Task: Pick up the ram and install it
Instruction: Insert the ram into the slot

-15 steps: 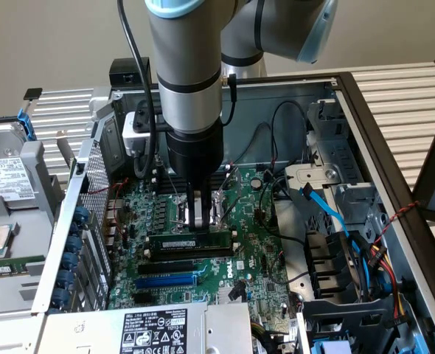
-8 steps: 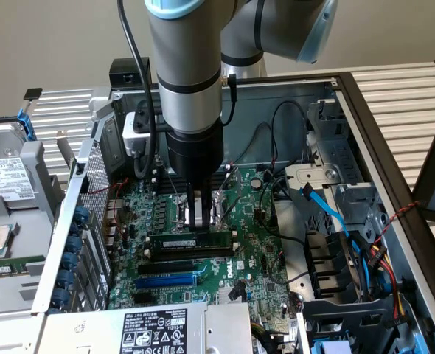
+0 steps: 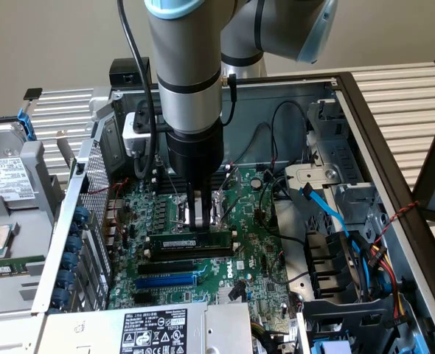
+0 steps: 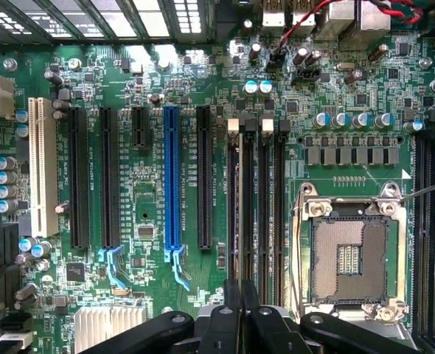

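Gripper (image 3: 197,226), drawn narrow, pinching the top edge of the ram (image 3: 181,241). I see the ram standing on edge directly under the tool, just beside the CPU socket (image 4: 348,254), its long axis parallel to the black memory slots (image 4: 265,199).

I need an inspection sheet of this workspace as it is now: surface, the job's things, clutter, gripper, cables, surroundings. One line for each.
Surface: green motherboard lying flat inside an open computer case.
Job's things: the ram lies along a memory slot near the CPU socket; whether it is fully seated cannot be told.
Clutter: a loose CPU chip and a small green circuit board at the exterior view's left.
Gripper: the gripper points straight down over the ram's middle, at its top edge.
Cables: blue flat cable and a bundle of coloured wires, at the exterior view's right, away from the ram.
Surroundings: hard drive at the exterior view's left; power supply in front; slatted table.
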Controlling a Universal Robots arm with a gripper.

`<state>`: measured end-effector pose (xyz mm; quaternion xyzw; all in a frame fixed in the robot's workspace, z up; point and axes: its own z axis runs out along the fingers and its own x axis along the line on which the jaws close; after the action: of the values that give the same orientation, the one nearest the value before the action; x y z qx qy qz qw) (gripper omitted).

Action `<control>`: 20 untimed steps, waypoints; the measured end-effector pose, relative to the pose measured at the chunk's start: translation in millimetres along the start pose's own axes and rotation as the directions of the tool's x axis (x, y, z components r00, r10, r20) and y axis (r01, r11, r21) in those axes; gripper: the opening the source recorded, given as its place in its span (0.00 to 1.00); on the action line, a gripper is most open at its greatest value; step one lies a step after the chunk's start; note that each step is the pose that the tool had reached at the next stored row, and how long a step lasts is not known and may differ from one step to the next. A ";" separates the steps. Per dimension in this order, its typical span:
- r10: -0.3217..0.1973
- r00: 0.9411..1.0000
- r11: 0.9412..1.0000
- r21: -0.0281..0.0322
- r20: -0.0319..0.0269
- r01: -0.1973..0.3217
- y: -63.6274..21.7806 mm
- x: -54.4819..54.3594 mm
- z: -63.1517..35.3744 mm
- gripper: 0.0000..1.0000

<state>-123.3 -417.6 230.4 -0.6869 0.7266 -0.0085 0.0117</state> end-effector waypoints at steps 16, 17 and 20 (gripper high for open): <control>-0.014 1.000 1.000 -0.009 0.000 0.014 -1.3 0.1 0.1 0.12; -0.014 1.000 1.000 -0.009 0.000 0.014 -1.3 0.1 0.0 0.12; -0.015 1.000 1.000 -0.008 0.000 0.015 -1.4 0.1 0.1 0.12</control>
<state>-121.9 -417.8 230.3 -0.6922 0.7216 -0.0057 0.0089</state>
